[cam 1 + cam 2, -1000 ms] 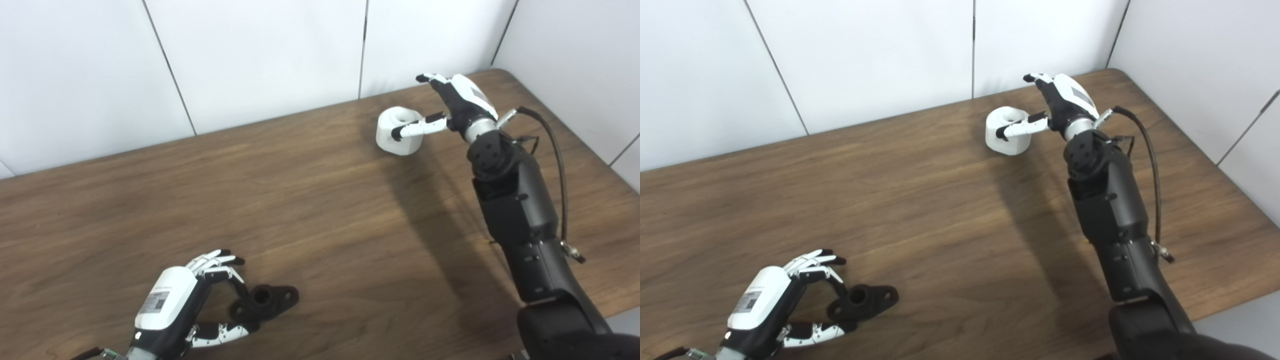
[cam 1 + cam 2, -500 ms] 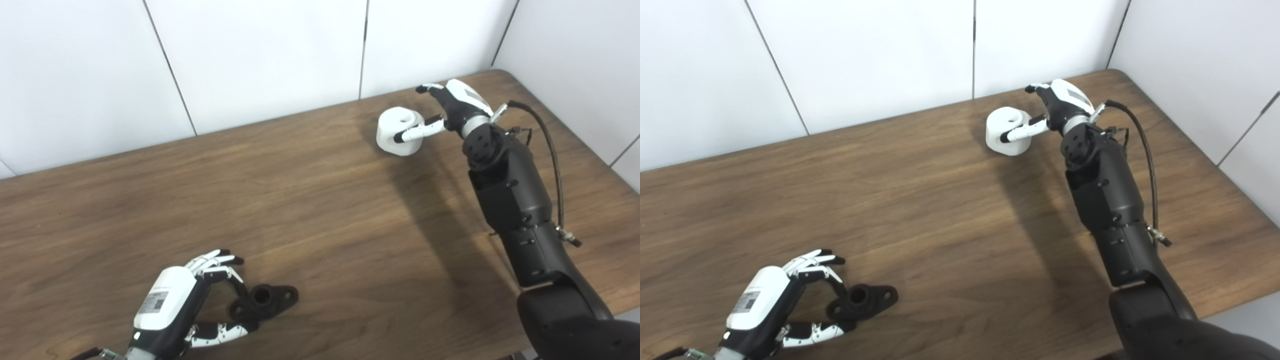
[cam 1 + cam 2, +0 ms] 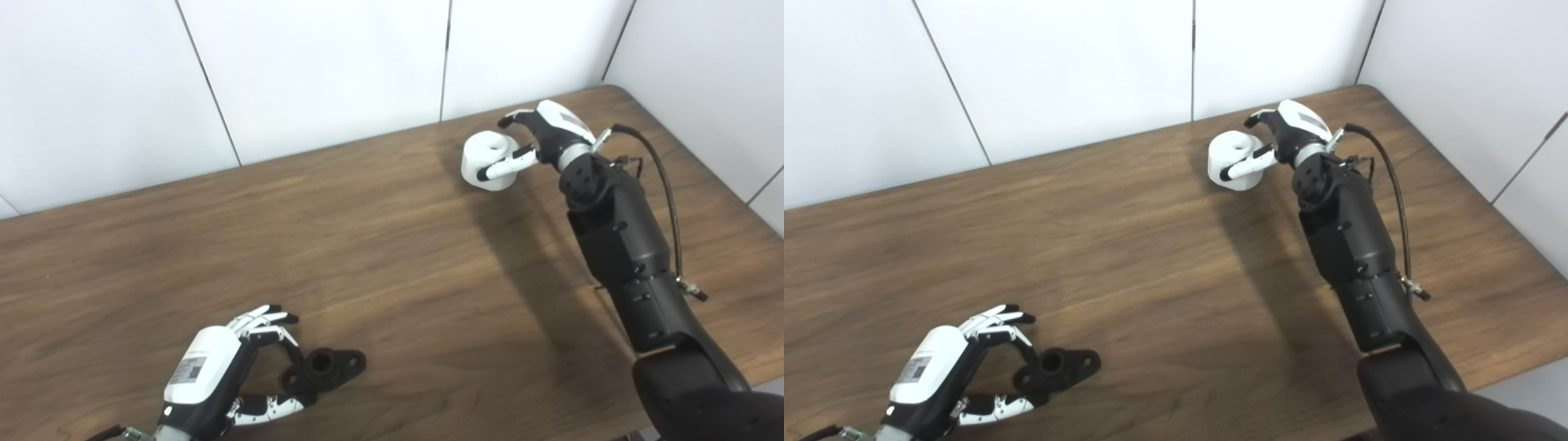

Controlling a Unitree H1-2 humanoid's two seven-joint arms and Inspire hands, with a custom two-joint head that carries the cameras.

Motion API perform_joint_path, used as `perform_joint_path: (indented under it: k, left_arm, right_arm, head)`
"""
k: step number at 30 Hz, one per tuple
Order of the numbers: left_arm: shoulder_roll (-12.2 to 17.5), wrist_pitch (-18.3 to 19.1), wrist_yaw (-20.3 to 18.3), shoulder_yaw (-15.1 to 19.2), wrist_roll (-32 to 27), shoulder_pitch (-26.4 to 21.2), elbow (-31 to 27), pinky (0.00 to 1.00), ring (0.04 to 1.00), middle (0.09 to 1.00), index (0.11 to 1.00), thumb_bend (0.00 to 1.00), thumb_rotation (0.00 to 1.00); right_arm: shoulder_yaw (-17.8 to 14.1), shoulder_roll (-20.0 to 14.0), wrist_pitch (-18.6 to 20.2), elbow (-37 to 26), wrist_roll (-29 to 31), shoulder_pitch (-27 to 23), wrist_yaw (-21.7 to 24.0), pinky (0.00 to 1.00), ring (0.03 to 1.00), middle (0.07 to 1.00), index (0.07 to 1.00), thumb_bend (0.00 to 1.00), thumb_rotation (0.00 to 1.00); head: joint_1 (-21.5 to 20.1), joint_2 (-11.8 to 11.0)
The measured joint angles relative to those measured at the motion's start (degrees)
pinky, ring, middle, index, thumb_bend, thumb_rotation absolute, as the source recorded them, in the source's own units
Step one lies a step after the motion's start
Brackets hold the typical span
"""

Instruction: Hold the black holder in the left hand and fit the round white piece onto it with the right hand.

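Note:
The black holder point(image 3: 324, 369) lies flat on the table near the front left. My left hand point(image 3: 211, 367) is beside it, with fingertips and thumb closed on its left end. At the back right, the round white piece point(image 3: 484, 160) stands on the table and looks slightly tilted. My right hand point(image 3: 539, 138) reaches around it from the right. The thumb lies across its front and the fingers are bent but still short of its far rim. The part of the white piece next to the palm is hidden.
The brown wooden table point(image 3: 380, 245) ends at white wall panels behind and to the right. Its right edge runs close to my right arm point(image 3: 625, 245), and a black cable loops along that arm.
My right hand has dropped lower, and its fingers have curled from stretched out to partly bent, not yet around the white piece. The left hand and the black holder have not moved.

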Motion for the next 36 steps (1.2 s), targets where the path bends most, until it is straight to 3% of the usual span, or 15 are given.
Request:
perform_joint_path:
  k: [36]
  left_arm:
    - [-0.11,0.26,-0.64,0.69,-0.15,0.16,-0.5,0.82,0.882,0.798,0.488,0.52,0.05]
  right_arm:
    - [3.05,-0.44,0.0,-0.05,0.89,0.49,-1.33,1.0,0.957,0.85,0.719,0.82,0.31]
  head:
    - [0.7,0.44]
